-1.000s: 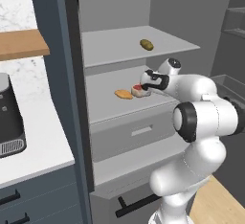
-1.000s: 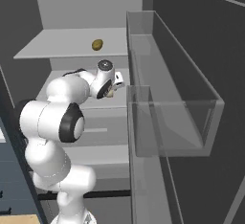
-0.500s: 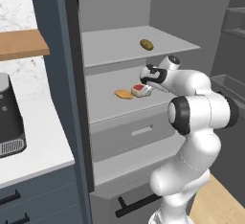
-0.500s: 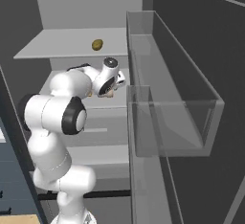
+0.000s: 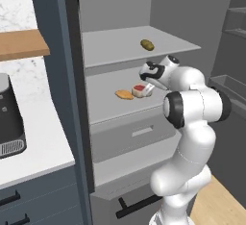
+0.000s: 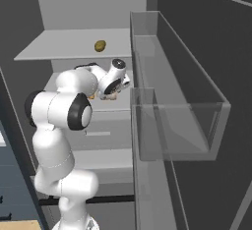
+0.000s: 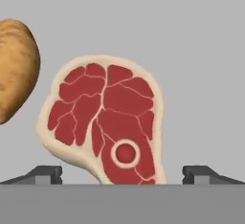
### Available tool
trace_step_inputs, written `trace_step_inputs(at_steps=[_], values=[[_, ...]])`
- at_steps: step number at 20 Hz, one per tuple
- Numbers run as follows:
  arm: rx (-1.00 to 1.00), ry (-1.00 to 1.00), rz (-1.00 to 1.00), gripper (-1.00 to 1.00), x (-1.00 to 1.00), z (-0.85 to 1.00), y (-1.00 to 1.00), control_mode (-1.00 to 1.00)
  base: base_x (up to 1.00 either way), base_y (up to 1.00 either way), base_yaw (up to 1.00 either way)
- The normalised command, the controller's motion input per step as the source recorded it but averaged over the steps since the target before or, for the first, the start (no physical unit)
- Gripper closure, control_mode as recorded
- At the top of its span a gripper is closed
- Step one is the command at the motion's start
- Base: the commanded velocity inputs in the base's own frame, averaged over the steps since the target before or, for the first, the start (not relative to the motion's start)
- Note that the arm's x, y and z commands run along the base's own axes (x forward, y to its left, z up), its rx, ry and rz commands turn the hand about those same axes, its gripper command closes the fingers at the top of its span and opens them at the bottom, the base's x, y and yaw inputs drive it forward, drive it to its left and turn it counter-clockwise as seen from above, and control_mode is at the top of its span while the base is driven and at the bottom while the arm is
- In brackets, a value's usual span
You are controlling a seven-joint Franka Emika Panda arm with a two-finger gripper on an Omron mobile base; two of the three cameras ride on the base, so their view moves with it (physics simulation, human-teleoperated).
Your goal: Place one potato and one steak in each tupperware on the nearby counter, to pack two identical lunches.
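Red meat marbled with cream fat, the steak (image 7: pixel 106 122) lies flat on the grey middle shelf (image 5: pixel 103 101) of an open fridge, and the hand (image 7: pixel 122 174) hangs just over it with its two dark fingertips (image 7: pixel 45 174) spread wide, one on each side of the steak's lower end, neither touching it. Beside the steak in the hand view sits a brown potato (image 7: pixel 15 70), close to it but apart. From the left base view the same steak (image 5: pixel 141 89) shows just under the hand (image 5: pixel 149 75), with the orange-brown potato (image 5: pixel 124 94) next to it on the shelf. A second potato (image 5: pixel 147 44) rests alone on the upper shelf (image 5: pixel 115 46), well apart from the hand; the right base view shows it too (image 6: pixel 100 45). The white worktop (image 5: pixel 33 147) lies to the left of the fridge, carrying a dark appliance (image 5: pixel 9 118). A clear door bin (image 6: pixel 177 101) stands at the right.
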Motion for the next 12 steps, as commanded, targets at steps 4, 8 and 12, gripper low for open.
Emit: trace_step_inputs(at_steps=[4, 8, 12], values=[[-0.05, 0.11, 0.09, -1.00, 0.23, 0.00, 0.11, -1.00, 0.00, 0.00, 0.00], [-0.05, 0.01, 0.06, -1.00, 0.03, -0.01, 0.17, -1.00, 0.00, 0.00, 0.00], [-0.04, 0.00, 0.03, -1.00, -0.16, -0.12, 0.18, -1.00, 0.00, 0.00, 0.00]])
